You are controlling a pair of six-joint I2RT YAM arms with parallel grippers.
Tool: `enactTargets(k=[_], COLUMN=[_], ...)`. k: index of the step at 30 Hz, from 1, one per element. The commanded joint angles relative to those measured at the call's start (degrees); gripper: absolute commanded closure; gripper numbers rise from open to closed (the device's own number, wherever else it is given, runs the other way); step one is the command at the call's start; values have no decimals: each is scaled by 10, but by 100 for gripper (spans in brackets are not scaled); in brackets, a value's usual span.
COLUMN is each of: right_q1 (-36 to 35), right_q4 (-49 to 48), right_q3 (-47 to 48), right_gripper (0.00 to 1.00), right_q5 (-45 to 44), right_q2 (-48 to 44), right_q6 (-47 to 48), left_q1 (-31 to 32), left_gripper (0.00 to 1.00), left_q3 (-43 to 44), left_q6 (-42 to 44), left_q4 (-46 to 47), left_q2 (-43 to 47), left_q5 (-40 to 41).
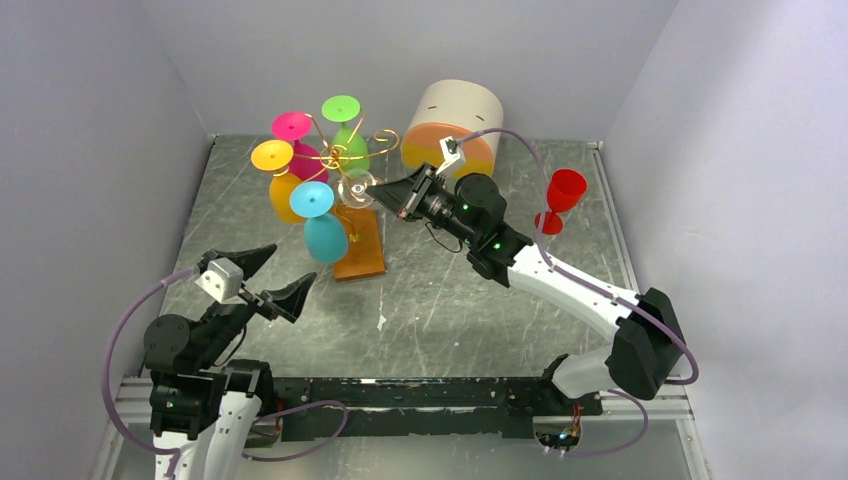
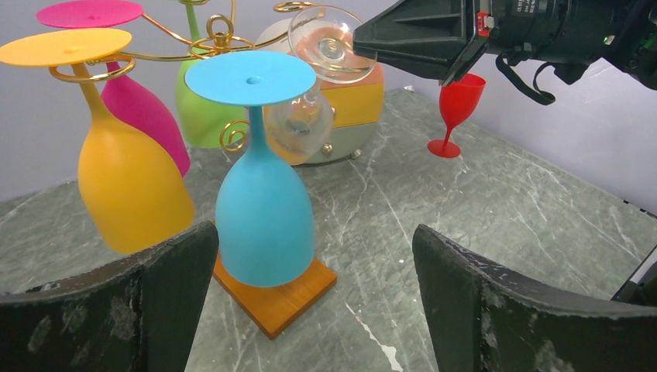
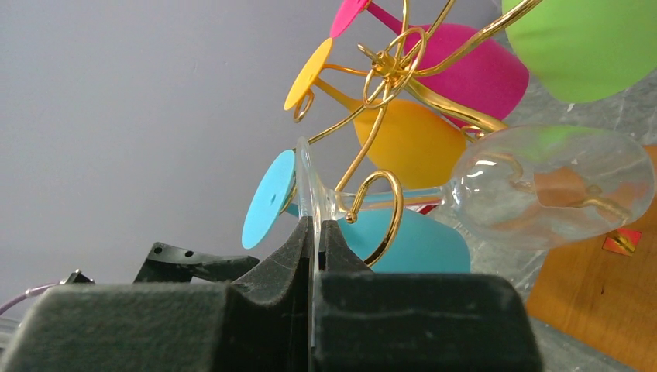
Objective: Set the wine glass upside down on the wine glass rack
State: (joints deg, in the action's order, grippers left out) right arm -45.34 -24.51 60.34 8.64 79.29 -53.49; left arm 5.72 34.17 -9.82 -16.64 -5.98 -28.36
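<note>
The gold wire wine glass rack [image 1: 335,155] stands on a brown wooden base [image 1: 360,245]; it also shows in the left wrist view [image 2: 209,43] and the right wrist view [image 3: 387,70]. My right gripper [image 1: 388,195] [image 3: 318,225] is shut on the foot of a clear wine glass [image 1: 357,188] [image 3: 550,186], held foot-up at the rack's right side. The glass's stem lies against a gold curl [image 3: 380,209]. The clear glass also shows in the left wrist view [image 2: 302,120]. My left gripper [image 1: 285,272] [image 2: 314,256] is open and empty, well above the table in front of the rack.
Pink [image 1: 295,135], green [image 1: 345,125], yellow [image 1: 278,175] and blue [image 1: 322,225] glasses hang upside down on the rack. A red glass [image 1: 560,198] stands upright at the right. A round cream drawer box [image 1: 455,125] stands behind the rack.
</note>
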Motion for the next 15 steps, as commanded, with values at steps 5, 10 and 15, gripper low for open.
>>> enactTargets(k=[5,10,15], right_q1=[1,1,2], right_q4=[-18,-18,-16], right_q3=[-1,-13,-20], right_gripper=[100,100,100], right_q5=[-4,-19,-28], right_q2=[-36,-48,-50], right_q6=[14,12,6], left_q1=[-3,-3,-3], left_gripper=[1,1,1], left_q3=[-2,-2,-2], left_q6=[6,6,6], left_q4=[-4,-3,-3], left_q2=[-4,-4,-4], left_q5=[-10,-12,-12])
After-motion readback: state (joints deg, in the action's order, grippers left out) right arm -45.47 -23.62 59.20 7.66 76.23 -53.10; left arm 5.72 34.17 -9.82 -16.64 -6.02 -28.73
